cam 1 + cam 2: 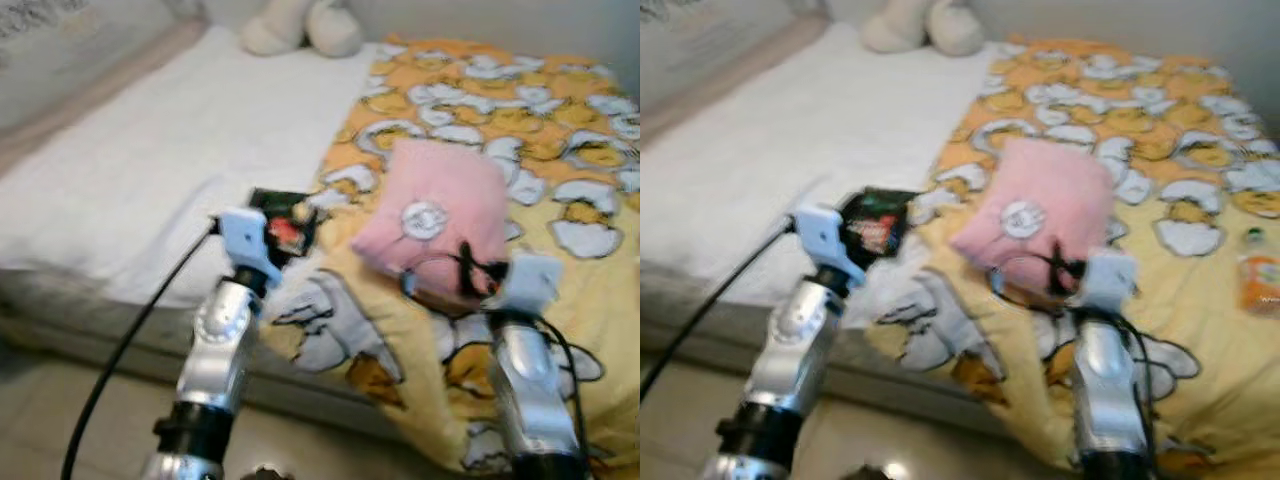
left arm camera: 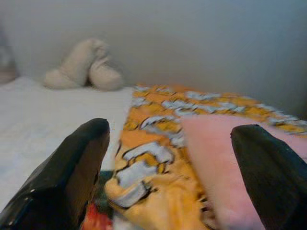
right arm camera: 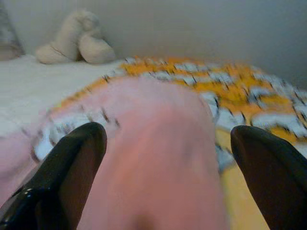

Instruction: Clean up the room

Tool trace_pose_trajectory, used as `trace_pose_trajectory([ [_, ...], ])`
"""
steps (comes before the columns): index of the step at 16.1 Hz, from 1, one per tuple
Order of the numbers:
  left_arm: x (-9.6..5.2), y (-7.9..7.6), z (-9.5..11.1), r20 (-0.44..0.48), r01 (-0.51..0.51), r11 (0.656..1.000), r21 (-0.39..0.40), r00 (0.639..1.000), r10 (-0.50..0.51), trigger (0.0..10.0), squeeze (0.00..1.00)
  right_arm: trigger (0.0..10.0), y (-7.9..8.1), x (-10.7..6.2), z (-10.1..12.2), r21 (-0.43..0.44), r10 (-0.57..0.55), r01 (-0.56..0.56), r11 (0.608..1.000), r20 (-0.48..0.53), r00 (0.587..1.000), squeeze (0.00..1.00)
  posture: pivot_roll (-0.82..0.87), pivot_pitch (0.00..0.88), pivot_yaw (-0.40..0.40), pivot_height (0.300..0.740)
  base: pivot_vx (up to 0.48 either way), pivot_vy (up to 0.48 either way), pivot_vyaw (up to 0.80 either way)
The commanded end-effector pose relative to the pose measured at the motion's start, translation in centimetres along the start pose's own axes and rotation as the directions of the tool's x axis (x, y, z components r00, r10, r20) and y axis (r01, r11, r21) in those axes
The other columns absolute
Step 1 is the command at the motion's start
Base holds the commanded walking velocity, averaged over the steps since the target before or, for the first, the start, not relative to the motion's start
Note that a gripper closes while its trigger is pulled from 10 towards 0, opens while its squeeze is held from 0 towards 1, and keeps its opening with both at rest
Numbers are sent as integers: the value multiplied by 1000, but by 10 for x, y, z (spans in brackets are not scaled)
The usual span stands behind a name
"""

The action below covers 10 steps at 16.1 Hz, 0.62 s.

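A pink pillow (image 1: 440, 215) lies on a yellow-orange duck blanket (image 1: 520, 120) that covers the right half of the bed. A dark snack packet (image 1: 875, 225) rests at the blanket's left edge, on the white sheet (image 1: 150, 150). My left gripper (image 2: 172, 134) is open, held low over the packet and the blanket edge. My right gripper (image 3: 168, 136) is also open, and the near end of the pink pillow (image 3: 158, 158) sits between its fingers (image 3: 72, 163). Both silver arms reach up from the bed's near edge.
A beige plush toy (image 1: 300, 25) sits against the wall at the head of the bed. An orange bottle (image 1: 1260, 283) with a green cap lies on the blanket at far right. Pale floor (image 1: 60, 400) runs along the bed's near side.
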<state>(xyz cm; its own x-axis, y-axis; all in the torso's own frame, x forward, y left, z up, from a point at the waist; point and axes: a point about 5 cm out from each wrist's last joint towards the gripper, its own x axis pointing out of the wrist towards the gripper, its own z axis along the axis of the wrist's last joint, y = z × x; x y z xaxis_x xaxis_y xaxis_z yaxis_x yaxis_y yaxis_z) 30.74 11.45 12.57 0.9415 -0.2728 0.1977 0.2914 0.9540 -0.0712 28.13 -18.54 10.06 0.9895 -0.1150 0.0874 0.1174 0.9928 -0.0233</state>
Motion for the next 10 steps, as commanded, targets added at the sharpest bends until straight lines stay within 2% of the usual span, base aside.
trace_pose_trajectory([
  [1, 6, 3, 10, 20, -29, 1000, -11, 999, 30, 10000, 0, 10000, 7, 7, 25, -19, 30, -28, 999, 93, 995, 0, -139, 0, 32, 740, 0, 0, 0],
  [3, 11, -3, 19, 49, -9, 1000, -15, 999, 10, 10000, 0, 10000, 7, 12, 41, -22, 22, -19, 1000, 155, 988, 0, -142, 0, 33, 740, 0, 0, 0],
  [4, 12, -4, 21, 56, 1, 1000, -19, 998, 0, 10000, 0, 10000, 6, 12, 40, -30, 19, -15, 999, 147, 989, 0, -146, 0, 36, 740, 0, 0, 0],
  [5, 9, -2, 16, 47, -7, 998, -56, 999, 9, 10000, 0, 10000, 1, 11, 29, -26, 10, -7, 1000, 96, 995, 0, -148, 0, 39, 740, 0, 0, 0],
  [6, 8, 0, 12, 29, -22, 997, -73, 999, 24, 10000, 0, 10000, -1, 10, 25, -19, -1, 3, 1000, 77, 997, 0, -151, 0, 42, 740, 0, -442, 0],
  [8, 0, 4, -1, -35, -54, 997, -64, 998, 52, 10000, 0, 10000, -6, 3, 11, -16, -11, 11, 1000, 4, 1000, 0, -159, 0, 38, 740, 0, -420, 0],
  [10, -2, 2, -4, -49, -53, 997, -58, 998, 50, 10000, 0, 10000, -8, -2, 6, -25, -5, 5, 1000, -22, 1000, 0, -161, 0, 36, 740, 264, -396, 0],
])
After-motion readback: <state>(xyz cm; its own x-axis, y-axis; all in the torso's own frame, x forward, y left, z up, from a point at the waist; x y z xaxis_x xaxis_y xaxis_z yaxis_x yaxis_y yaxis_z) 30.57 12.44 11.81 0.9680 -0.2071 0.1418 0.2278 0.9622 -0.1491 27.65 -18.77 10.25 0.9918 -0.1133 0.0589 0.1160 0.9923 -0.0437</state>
